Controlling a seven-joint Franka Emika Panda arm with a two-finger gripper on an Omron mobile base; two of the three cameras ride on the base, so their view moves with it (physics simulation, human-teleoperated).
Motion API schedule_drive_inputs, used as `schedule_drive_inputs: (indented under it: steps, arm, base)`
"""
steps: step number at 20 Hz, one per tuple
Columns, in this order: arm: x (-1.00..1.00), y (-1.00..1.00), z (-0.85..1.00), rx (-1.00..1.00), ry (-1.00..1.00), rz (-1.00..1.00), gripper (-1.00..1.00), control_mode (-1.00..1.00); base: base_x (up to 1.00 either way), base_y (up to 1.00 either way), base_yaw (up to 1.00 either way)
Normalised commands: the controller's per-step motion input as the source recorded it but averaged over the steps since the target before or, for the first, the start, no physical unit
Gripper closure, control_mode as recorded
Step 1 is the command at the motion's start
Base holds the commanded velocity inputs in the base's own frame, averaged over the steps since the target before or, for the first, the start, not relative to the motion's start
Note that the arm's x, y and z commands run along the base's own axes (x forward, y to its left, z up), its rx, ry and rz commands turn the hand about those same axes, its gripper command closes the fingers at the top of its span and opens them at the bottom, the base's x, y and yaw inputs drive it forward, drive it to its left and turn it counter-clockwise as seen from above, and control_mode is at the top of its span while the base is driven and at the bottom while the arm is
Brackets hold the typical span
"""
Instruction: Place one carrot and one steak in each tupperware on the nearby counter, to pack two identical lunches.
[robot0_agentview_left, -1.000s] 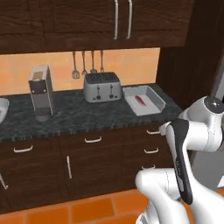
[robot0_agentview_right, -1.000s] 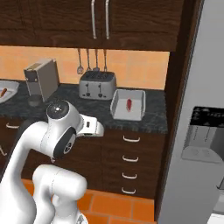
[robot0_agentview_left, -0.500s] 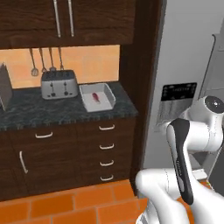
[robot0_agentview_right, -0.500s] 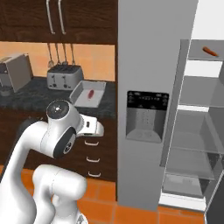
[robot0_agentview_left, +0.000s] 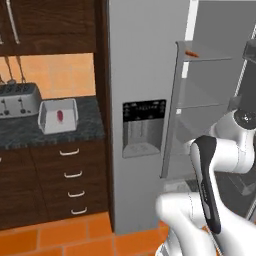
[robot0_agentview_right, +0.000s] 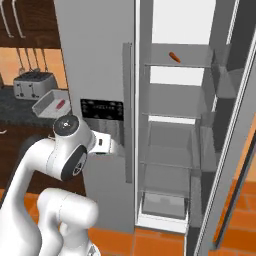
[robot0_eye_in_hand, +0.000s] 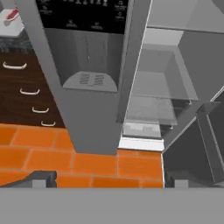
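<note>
A carrot (robot0_agentview_right: 174, 56) lies on an upper shelf of the open fridge (robot0_agentview_right: 170, 125), small and orange; it is also up high as the carrot (robot0_agentview_left: 191, 53). A pale tupperware (robot0_agentview_left: 57, 126) stands on the dark counter (robot0_agentview_left: 30, 135) beside the fridge, with a red steak (robot0_agentview_left: 60, 116) in it. The same tupperware (robot0_agentview_right: 45, 111) and steak (robot0_agentview_right: 60, 104) sit at the left, and the tupperware (robot0_eye_in_hand: 8, 29) with its steak (robot0_eye_in_hand: 12, 15) is at the top left corner. My gripper (robot0_eye_in_hand: 111, 179) is open and holds nothing, facing the fridge's lower part and the floor.
A silver toaster (robot0_agentview_left: 19, 100) stands left of the tray. The fridge's closed left door carries a dispenser (robot0_agentview_left: 144, 127). Its right door (robot0_agentview_right: 230, 150) stands swung open. Dark drawers (robot0_eye_in_hand: 26, 87) sit under the counter, above an orange tile floor (robot0_eye_in_hand: 87, 164).
The whole picture has swung right: the base has moved from facing the counter to facing the fridge. The gripper stays open.
</note>
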Motion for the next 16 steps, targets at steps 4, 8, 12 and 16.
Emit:
schedule_drive_inputs:
  steps: [4, 8, 12, 16]
  arm:
    - [0.00, 0.00, 0.00, 0.00, 0.00, 0.00, -1.00, 1.00]
    - [0.00, 0.00, 0.00, 0.00, 0.00, 0.00, -1.00, 1.00]
    - [0.00, 0.00, 0.00, 0.00, 0.00, 0.00, -1.00, 1.00]
    - [0.00, 0.00, 0.00, 0.00, 0.00, 0.00, -1.00, 1.00]
  base:
    - [0.54, -0.83, 0.00]
    - [0.92, -0.33, 0.00]
    - [0.98, -0.12, 0.00]
    - [0.48, -0.47, 0.00]
